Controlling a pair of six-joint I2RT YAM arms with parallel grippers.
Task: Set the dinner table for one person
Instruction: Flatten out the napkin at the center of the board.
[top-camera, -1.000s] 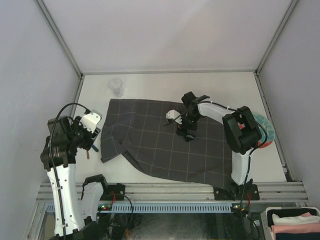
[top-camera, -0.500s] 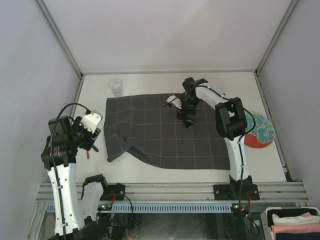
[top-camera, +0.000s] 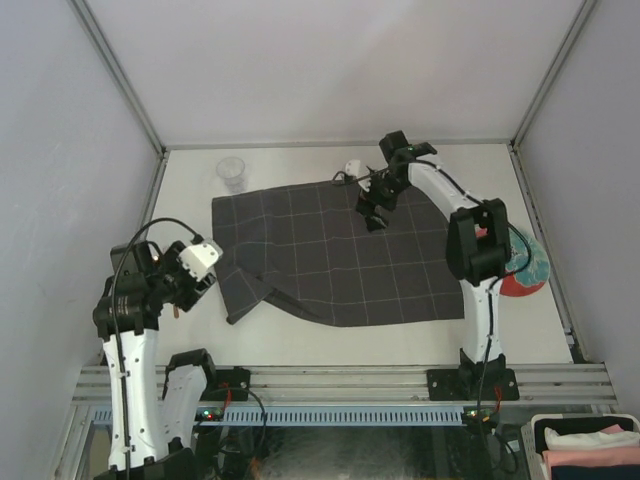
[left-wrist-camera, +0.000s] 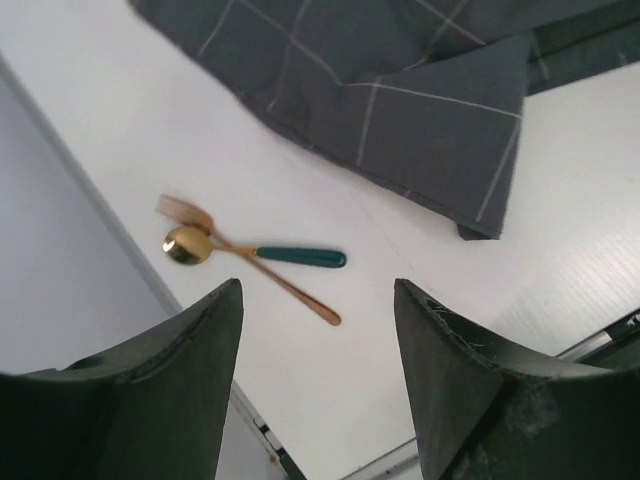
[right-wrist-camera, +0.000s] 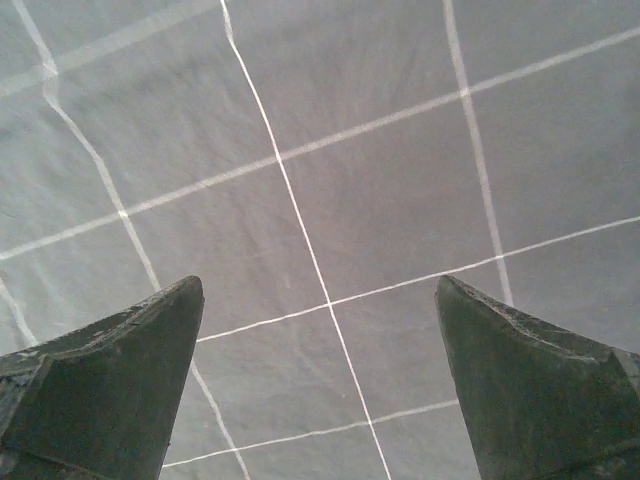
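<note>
Top external: setting barely begun

Checked cloth (top-camera: 340, 262) is lying across the counter (top-camera: 330, 340), one corner folded. Right gripper (right-wrist-camera: 318, 282) is hovering spread wide over it; left gripper (left-wrist-camera: 318, 284) is gaping empty above fork (left-wrist-camera: 300, 298) and spoon (left-wrist-camera: 300, 257). Plate (top-camera: 527, 268) and cup (top-camera: 232, 173) are waiting unplaced.

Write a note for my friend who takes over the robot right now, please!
Left pincer: open, empty, above the bare dinner table, near the spoon and fork, which lie crossed.
Right pincer: open, empty, over the far part of the cloth.
Cup: far left, off the cloth.
Plate: at the table's right edge, partly behind the right arm.
Done: cloth spread out.
Left: its near-left corner is folded over. Probably flatten it, then bring plate, spoon, fork and cup onto the cloth.
</note>
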